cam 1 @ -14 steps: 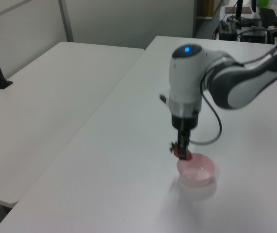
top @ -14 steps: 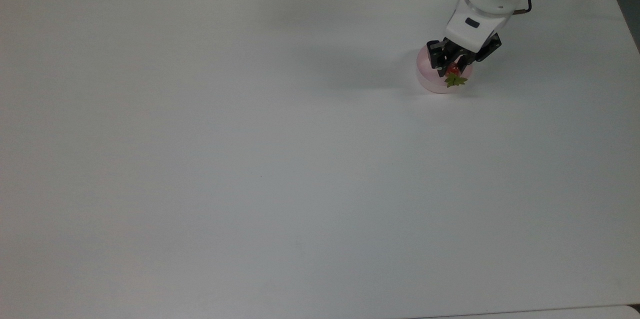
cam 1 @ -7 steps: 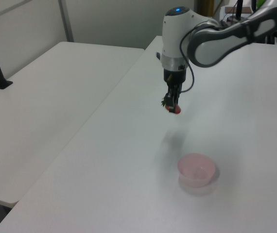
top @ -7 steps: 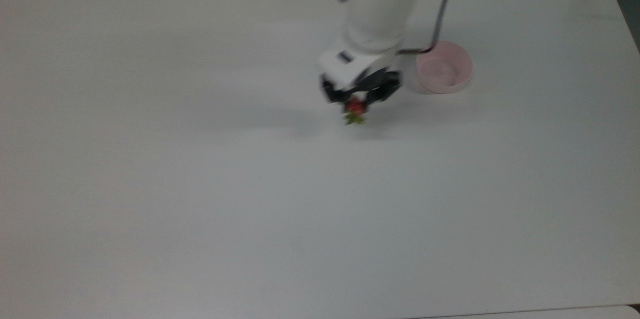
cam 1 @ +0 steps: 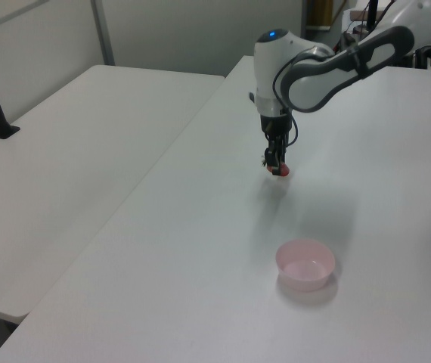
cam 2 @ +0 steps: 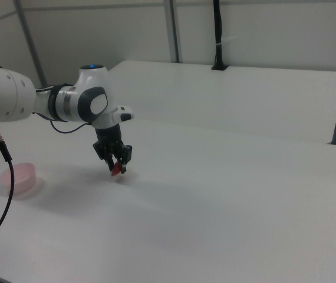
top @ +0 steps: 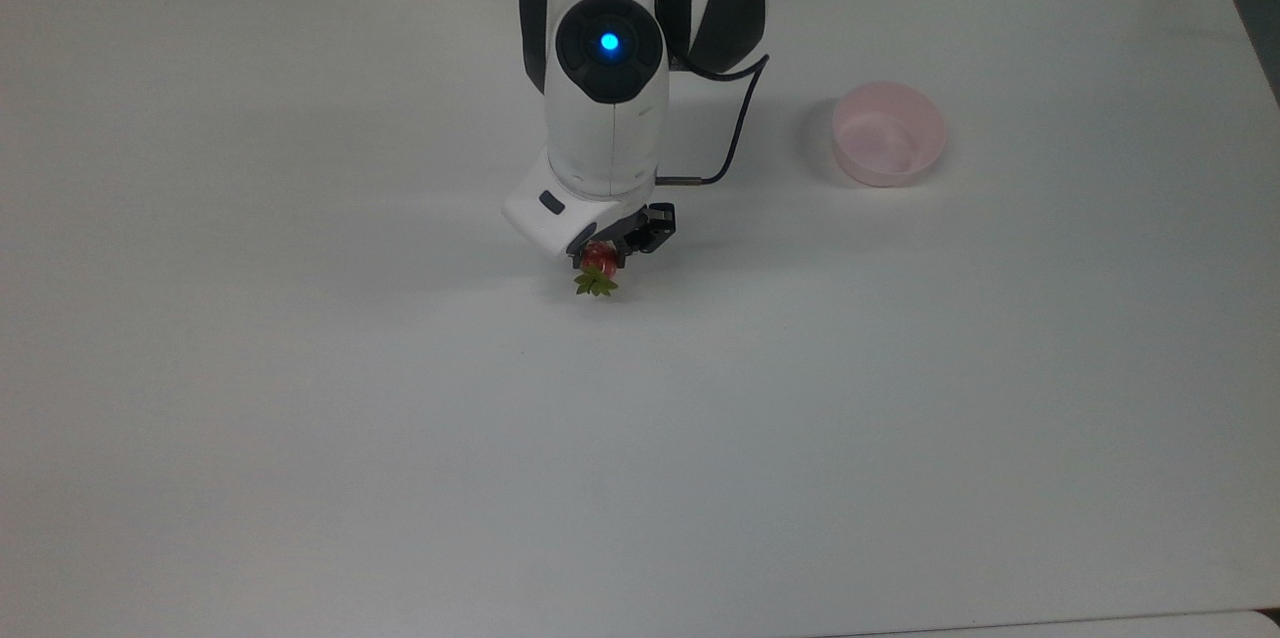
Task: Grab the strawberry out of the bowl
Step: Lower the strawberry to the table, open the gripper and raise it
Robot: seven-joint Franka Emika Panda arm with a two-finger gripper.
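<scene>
A small red strawberry (top: 599,260) with a green leafy top (top: 596,284) is clamped between the fingers of my gripper (top: 603,263), just above the white table near its middle. The same strawberry (cam 1: 277,169) hangs low over the table in the left view, and in the right view the strawberry (cam 2: 117,169) sits in the gripper (cam 2: 116,167). The pink bowl (top: 889,134) stands to the top view's right, well apart from the gripper, with nothing inside it. The bowl (cam 1: 305,265) lies nearer the camera in the left view, and the bowl (cam 2: 17,177) is at the right view's left.
A black cable (top: 735,133) loops from the arm's wrist. The white table (top: 400,438) stretches wide on all sides. A second white table (cam 1: 64,151) stands beside it in the left view. A black pole (cam 2: 218,35) rises at the back in the right view.
The gripper carried the strawberry out of the pink bowl and across the table toward the top view's left, then lowered it close to the tabletop. The bowl stayed in place.
</scene>
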